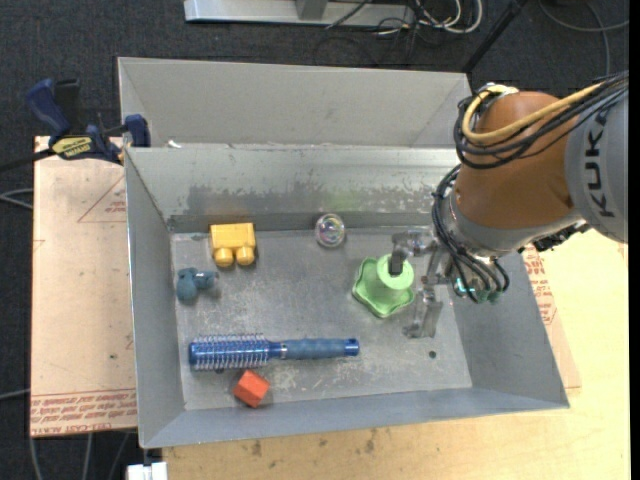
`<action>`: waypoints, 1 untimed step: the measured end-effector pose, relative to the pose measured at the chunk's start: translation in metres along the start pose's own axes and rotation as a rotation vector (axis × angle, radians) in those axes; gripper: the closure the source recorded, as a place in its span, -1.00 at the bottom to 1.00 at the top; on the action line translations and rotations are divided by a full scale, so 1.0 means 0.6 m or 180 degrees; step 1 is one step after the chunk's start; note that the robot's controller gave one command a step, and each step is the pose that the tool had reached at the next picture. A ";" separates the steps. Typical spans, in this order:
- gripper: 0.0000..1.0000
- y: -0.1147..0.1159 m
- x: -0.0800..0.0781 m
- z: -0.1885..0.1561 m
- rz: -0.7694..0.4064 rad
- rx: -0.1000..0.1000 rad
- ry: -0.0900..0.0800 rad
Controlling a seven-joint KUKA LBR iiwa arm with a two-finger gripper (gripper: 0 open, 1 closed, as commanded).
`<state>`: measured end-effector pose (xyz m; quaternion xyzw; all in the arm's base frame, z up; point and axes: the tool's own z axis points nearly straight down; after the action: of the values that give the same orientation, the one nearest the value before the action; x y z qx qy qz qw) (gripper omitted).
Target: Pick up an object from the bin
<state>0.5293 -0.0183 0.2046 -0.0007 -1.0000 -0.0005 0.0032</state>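
My gripper (412, 288) hangs low over the right part of the bin floor, open. One finger (398, 264) is on top of a light green, cup-like plastic thing (378, 288). The other finger (427, 311) stands just right of that thing, over bare floor. The green thing sits on the floor and is not lifted. A small clear ball (329, 230) lies to the upper left of it, near the back wall.
A blue hairbrush (270, 350) lies lengthwise along the front, with a red-orange block (252, 388) just below it. A yellow block (232, 243) and a small blue figure (192, 284) sit at the left. The arm with its orange cover overhangs the bin's right wall.
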 end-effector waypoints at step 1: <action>-1.00 -0.009 -0.184 0.145 0.0024 -0.0001 -0.0036</action>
<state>0.6393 -0.0237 0.1168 -0.0045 -1.0000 -0.0006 -0.0024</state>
